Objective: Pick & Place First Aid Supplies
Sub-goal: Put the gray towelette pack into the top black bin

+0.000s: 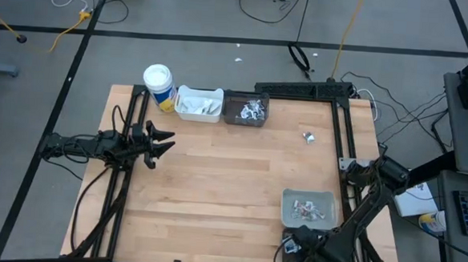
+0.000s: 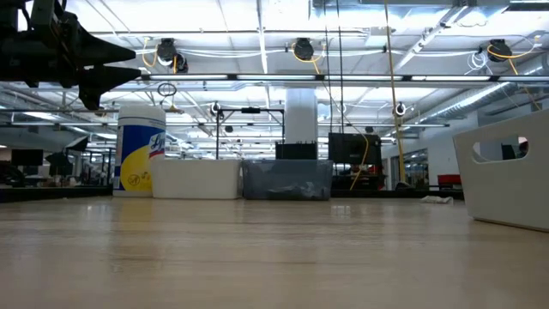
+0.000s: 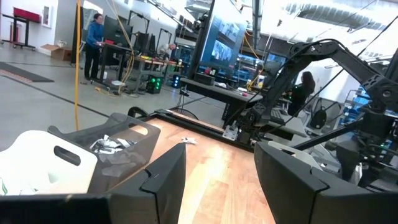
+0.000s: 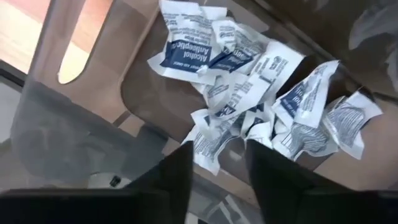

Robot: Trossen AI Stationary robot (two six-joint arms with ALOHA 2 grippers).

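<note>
Wooden surface (image 1: 215, 186) carries four bins: a white bin (image 1: 198, 103) and a dark bin (image 1: 246, 107) at the far edge, a grey bin (image 1: 310, 207) and a second dark bin near the right arm. Left pincer (image 1: 163, 142) hovers open and empty over the left side. Right pincer (image 4: 216, 163) hangs over the second dark bin, fingers apart, seemingly holding nothing. Many packets (image 4: 249, 93) lie inside this bin; one packet (image 1: 308, 136) lies alone on the wood.

A cup (image 1: 158, 85), a bin (image 1: 198, 103) and a second bin (image 1: 245, 108) stand in a row along the table's (image 1: 215, 186) far edge. A third bin (image 1: 310, 208) holding packets (image 4: 249, 93) sits near the right front corner, and one loose packet (image 1: 308, 136) lies between the rows.
</note>
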